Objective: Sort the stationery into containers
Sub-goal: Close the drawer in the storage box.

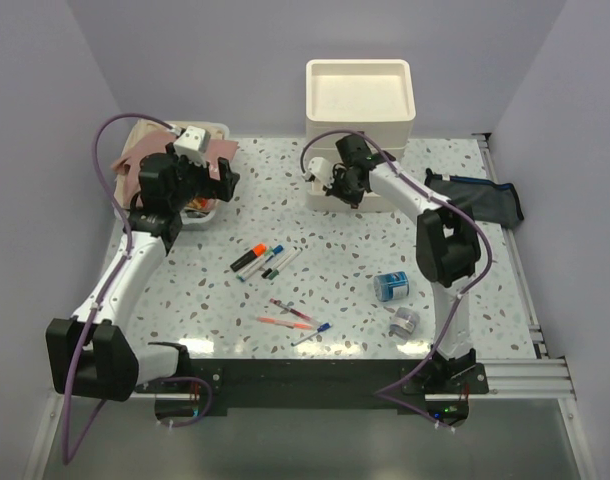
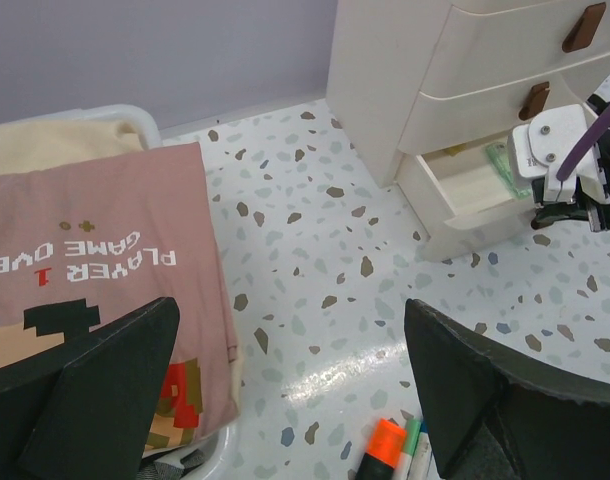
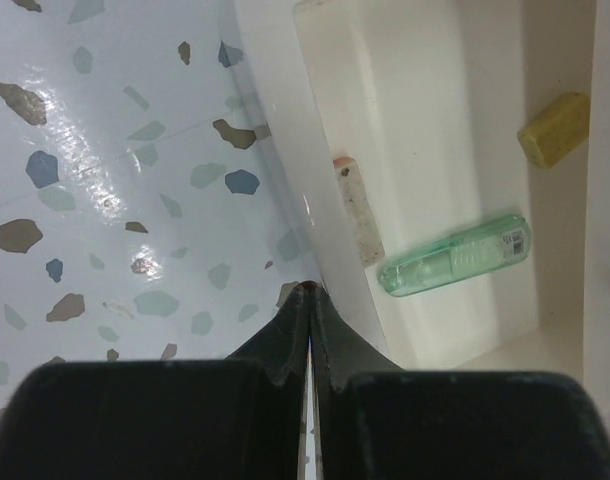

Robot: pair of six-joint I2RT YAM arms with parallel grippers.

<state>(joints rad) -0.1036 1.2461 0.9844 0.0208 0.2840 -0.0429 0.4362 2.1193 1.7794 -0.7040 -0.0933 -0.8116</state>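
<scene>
Speckled terrazzo bench under lilac walls. At its far-left corner a pink cloth reads "PLAYER 1 GAME OVE", upside down in the left wrist view; the left gripper hangs over it, jaws spread wide, empty. Markers lie mid-bench. The right gripper, jaws pressed together on nothing, tips at the front wall of the drawer unit's open bottom drawer, where the pale-green translucent case lies.

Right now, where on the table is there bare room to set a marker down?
Bare strip between the cloth bin and the drawer unit; another between the markers and the blue roll. Crowded near the front: pens, grey roll.
</scene>
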